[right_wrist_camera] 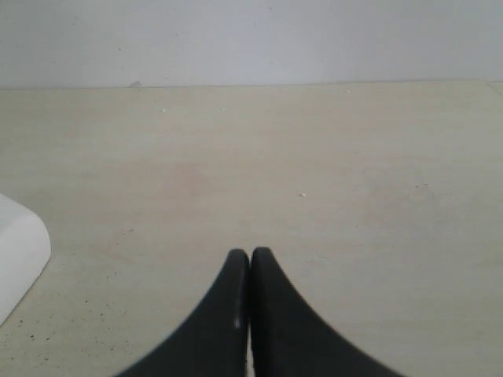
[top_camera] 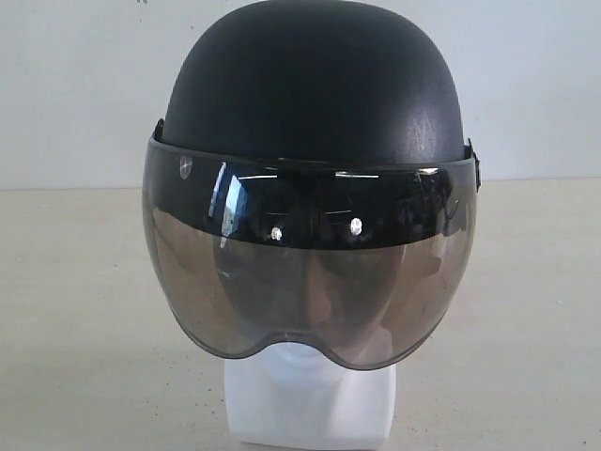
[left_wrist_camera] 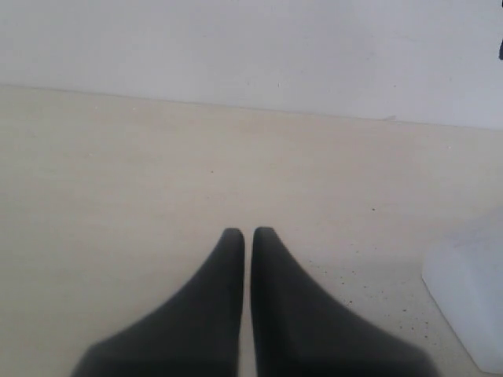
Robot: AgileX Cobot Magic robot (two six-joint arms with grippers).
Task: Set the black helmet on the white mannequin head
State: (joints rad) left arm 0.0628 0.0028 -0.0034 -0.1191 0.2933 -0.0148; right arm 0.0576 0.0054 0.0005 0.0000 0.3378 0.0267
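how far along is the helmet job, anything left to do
Done: the black helmet sits on the white mannequin head, visor over the face, only chin and neck showing below. In hand: nothing; the left gripper and right gripper are shut and empty over the table. Left: seemingly nothing.

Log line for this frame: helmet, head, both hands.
black helmet: on white mannequin head, visor over face | left hand: shut, empty | right hand: shut, empty

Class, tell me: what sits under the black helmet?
The white mannequin head: chin and neck show below the tinted visor, the face dimly through it. The black helmet hides its crown.
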